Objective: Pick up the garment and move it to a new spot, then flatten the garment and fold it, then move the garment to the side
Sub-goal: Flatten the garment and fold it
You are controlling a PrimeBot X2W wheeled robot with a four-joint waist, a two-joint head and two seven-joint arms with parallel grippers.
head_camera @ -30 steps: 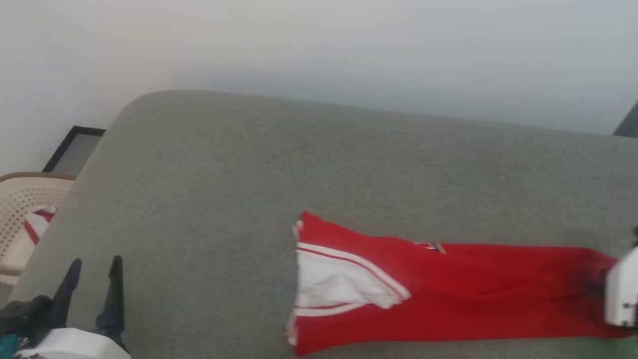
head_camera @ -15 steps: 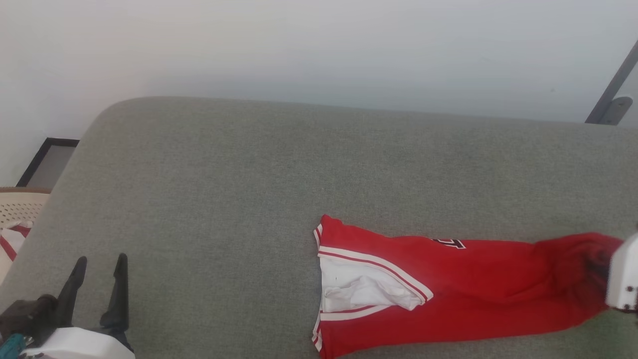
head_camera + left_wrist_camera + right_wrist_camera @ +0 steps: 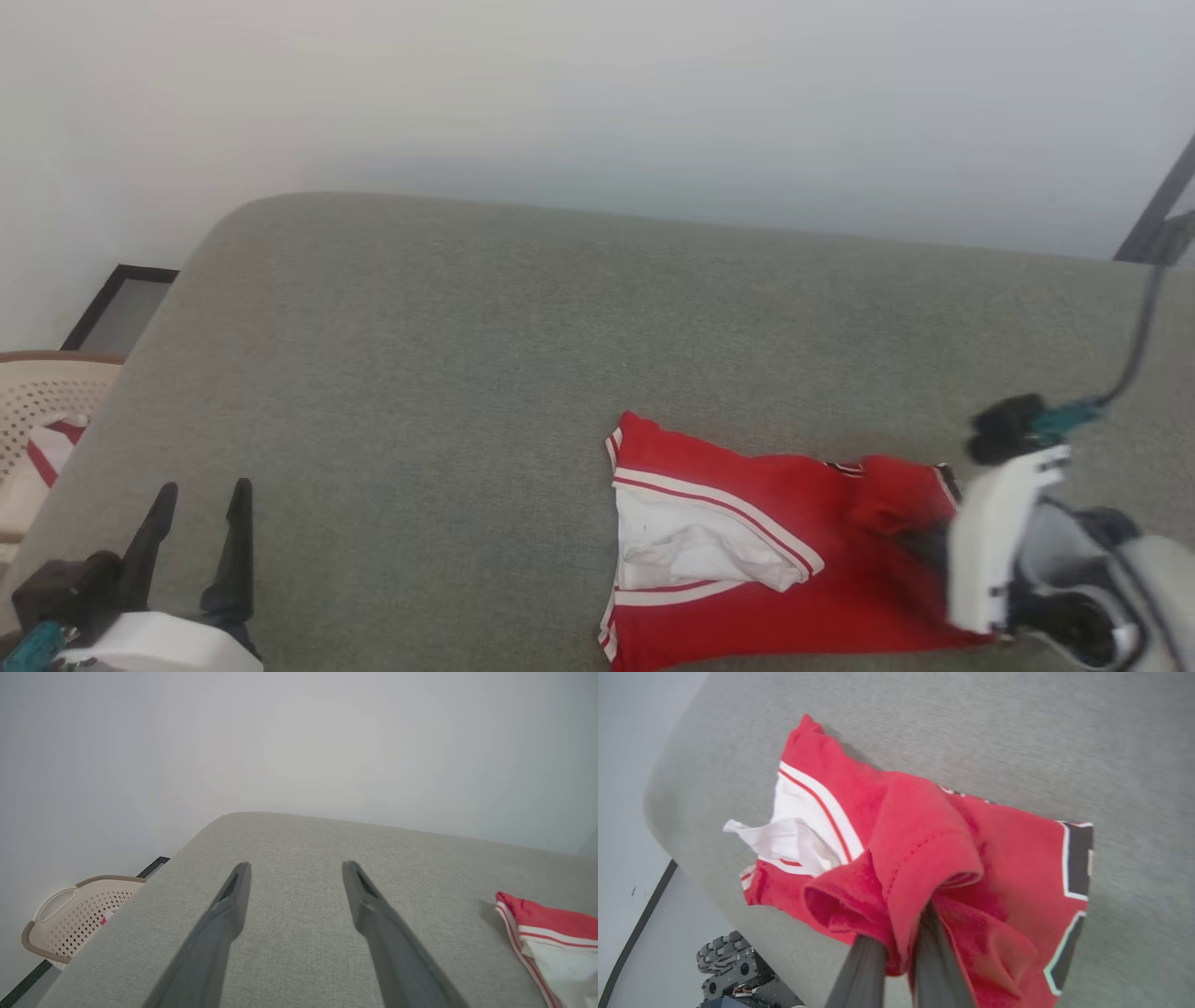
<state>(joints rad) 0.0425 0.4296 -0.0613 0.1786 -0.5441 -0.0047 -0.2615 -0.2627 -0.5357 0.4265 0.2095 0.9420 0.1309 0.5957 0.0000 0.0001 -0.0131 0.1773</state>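
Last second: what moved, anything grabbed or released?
The right pincer, shut on the garment, came in toward the sleeve end, bunching the stretched-out red body shorter. Nothing grabbed or released. The left pincer stayed open and idle; the sleeve end stayed flat on the grey cushion.

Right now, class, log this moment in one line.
right tool: shut on red jersey T-shirt | left tool: open, empty | support: grey upholstered surface

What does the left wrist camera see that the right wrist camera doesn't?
Left wrist view, not the right: a beige basket. Right wrist view, not the left: the right gripper shut on the garment's red cloth, and its black number. Both: the red and white garment on the grey cushion.
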